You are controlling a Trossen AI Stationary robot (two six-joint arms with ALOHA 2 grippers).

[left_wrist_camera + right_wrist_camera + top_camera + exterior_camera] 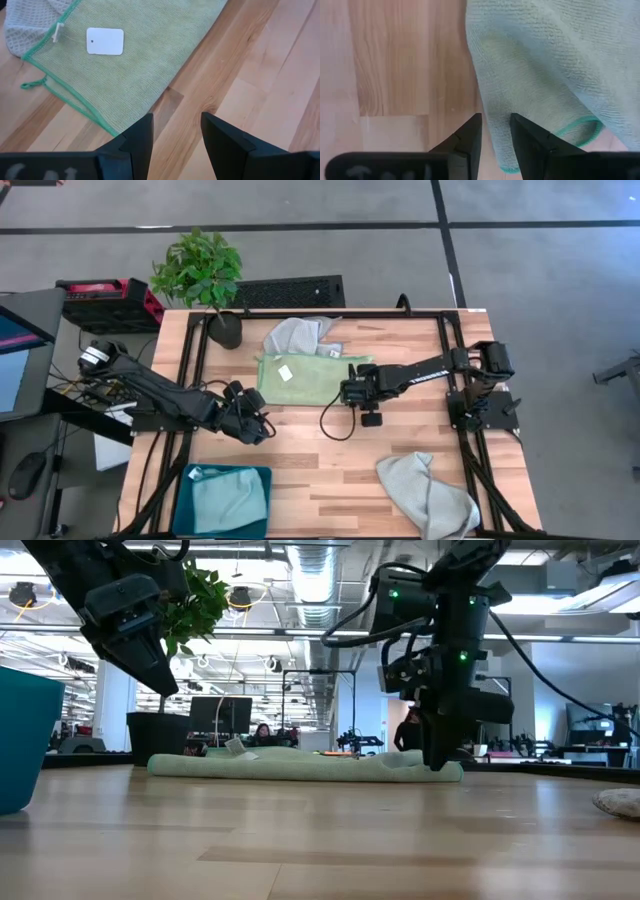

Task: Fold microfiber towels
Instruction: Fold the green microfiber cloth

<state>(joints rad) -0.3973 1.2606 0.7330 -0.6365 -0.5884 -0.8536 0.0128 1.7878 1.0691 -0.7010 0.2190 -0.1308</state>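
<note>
green towel (300, 378): long axis runs left–right between the arms
right gripper (352, 391): nearer, fingers slightly parted over its right edge
left gripper (262, 420): parted, empty, just off the near-left corner

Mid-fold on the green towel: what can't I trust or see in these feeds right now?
- Right gripper on the green towel: whether cloth sits between the fingers; high view too small, wrist view ambiguous.
- Grey towel: near part lies under the green towel.
- Other grey towel: cut by the high view's bottom edge.
- Teal bin: contents unclear in the high view.
</note>
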